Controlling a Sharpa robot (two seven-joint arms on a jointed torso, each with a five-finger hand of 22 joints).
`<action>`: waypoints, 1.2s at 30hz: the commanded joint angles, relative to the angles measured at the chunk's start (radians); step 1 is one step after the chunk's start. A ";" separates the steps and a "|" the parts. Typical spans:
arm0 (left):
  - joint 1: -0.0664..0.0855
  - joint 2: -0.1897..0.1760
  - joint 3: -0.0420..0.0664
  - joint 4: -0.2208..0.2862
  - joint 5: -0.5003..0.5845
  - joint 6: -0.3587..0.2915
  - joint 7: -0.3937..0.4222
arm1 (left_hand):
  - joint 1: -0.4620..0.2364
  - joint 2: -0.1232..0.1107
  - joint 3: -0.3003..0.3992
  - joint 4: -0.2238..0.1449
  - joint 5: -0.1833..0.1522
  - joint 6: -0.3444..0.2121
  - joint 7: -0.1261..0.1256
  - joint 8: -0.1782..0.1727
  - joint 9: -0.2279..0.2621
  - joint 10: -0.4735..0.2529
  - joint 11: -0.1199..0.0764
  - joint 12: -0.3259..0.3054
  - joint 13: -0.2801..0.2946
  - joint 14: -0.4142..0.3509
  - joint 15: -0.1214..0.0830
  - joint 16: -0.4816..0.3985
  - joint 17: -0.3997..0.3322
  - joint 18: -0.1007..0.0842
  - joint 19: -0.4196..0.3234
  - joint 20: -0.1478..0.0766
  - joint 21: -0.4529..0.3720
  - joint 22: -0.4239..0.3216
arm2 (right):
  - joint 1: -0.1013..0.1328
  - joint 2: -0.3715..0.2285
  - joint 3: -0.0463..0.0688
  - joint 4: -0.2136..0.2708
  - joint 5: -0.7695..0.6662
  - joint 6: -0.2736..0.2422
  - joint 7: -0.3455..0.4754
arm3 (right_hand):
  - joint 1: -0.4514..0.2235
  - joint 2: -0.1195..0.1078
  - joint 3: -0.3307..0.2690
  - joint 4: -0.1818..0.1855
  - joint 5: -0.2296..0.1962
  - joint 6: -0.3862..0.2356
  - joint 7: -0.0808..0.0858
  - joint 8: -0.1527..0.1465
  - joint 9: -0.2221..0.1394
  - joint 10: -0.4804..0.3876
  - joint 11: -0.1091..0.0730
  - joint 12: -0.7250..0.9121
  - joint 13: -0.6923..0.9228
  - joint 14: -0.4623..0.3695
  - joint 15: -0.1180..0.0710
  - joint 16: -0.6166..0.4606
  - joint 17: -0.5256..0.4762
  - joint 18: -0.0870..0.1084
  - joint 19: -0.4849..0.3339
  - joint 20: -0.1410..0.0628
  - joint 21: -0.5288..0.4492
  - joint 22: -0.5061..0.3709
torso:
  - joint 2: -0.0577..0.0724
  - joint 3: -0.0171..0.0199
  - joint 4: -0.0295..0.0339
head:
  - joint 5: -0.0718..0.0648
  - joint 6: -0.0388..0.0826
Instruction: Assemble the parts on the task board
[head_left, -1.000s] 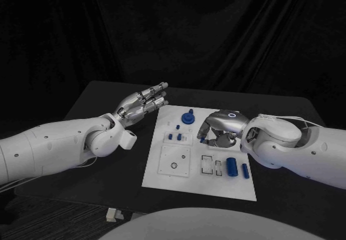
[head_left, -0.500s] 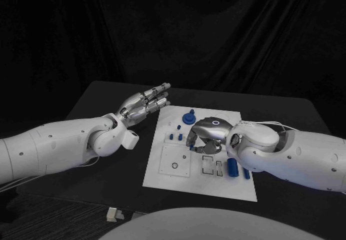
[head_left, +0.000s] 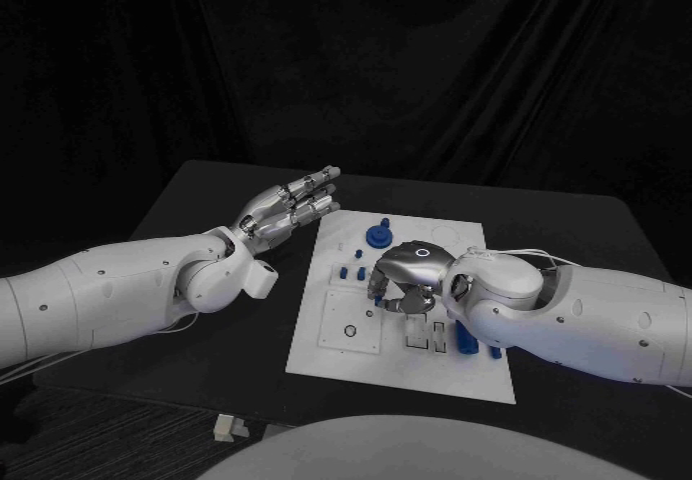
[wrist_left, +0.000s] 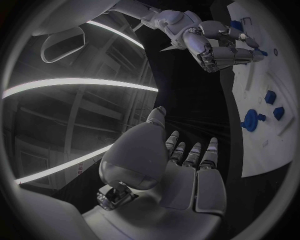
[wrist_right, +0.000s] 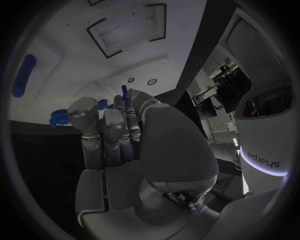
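Observation:
The white task board (head_left: 325, 355) lies in the middle of the black table. On its far part stands a blue knob (head_left: 378, 235), with small blue pegs (head_left: 349, 272) nearer. A blue cylinder (head_left: 464, 340) lies by the rectangular slots (head_left: 418, 332). My right hand (head_left: 408, 275) hovers low over the board's middle with its fingers curled down. It pinches a small blue peg (wrist_right: 124, 90), whose tip (wrist_left: 261, 52) sticks out past the fingertips. My left hand (head_left: 289, 205) is held up flat beyond the board's far left corner, fingers straight and holding nothing.
A square recess (head_left: 351, 318) with two small round holes lies on the board's left half, just left of my right hand. The right forearm (head_left: 577, 315) covers the board's right edge. Bare black table (head_left: 202, 340) stretches on the left.
My right hand has moved left and slightly nearer across the board, from its right half to its middle. The left hand has stayed still.

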 joint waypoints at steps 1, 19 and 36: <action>-0.002 0.003 0.001 0.000 0.006 0.009 0.040 | 0.002 0.010 0.002 -0.006 0.001 -0.001 0.008 0.003 0.000 -0.002 -0.004 -0.007 -0.001 0.000 -0.006 -0.001 -0.001 0.008 -0.005 -0.004 -0.002 -0.001 | -0.008 0.007 0.001 -0.005 -0.013 -0.011 -0.019 | -0.006 -0.004 0.003 0.002 -0.005 0.003 -0.001 -0.004 0.001 0.008 0.002 -0.005 0.002 0.006 0.001 0.006 0.002 -0.018 0.009 0.000 0.005 0.124 | -0.001 -0.0001 -0.0003 | 0.000 0.000; -0.008 0.006 0.001 -0.008 0.006 0.017 0.037 | 0.003 0.013 0.004 -0.008 0.001 0.002 0.014 0.004 0.001 -0.002 -0.005 -0.007 -0.001 0.001 -0.004 -0.001 0.000 0.008 -0.004 -0.003 -0.002 0.001 | -0.027 0.031 0.001 -0.023 -0.013 -0.043 -0.008 | 0.001 -0.005 0.006 -0.005 -0.005 0.006 -0.001 -0.005 0.002 0.015 0.000 -0.004 0.004 0.007 -0.001 0.024 0.018 -0.020 0.011 -0.001 0.026 0.126 | -0.001 -0.0001 -0.0016 | 0.004 0.000; -0.014 0.007 0.001 -0.012 0.006 0.020 0.035 | 0.004 0.014 0.004 -0.008 0.001 0.003 0.015 0.004 0.001 -0.002 -0.005 -0.007 -0.001 0.001 -0.003 0.000 0.000 0.008 -0.003 -0.003 -0.001 0.002 | -0.040 0.037 0.001 -0.027 -0.013 -0.052 -0.006 | 0.002 -0.006 0.007 -0.008 -0.005 0.011 -0.002 -0.004 0.004 0.020 -0.001 -0.003 0.005 0.010 -0.002 0.037 0.029 -0.022 0.013 -0.002 0.045 0.129 | -0.001 -0.0004 -0.0010 | 0.004 0.000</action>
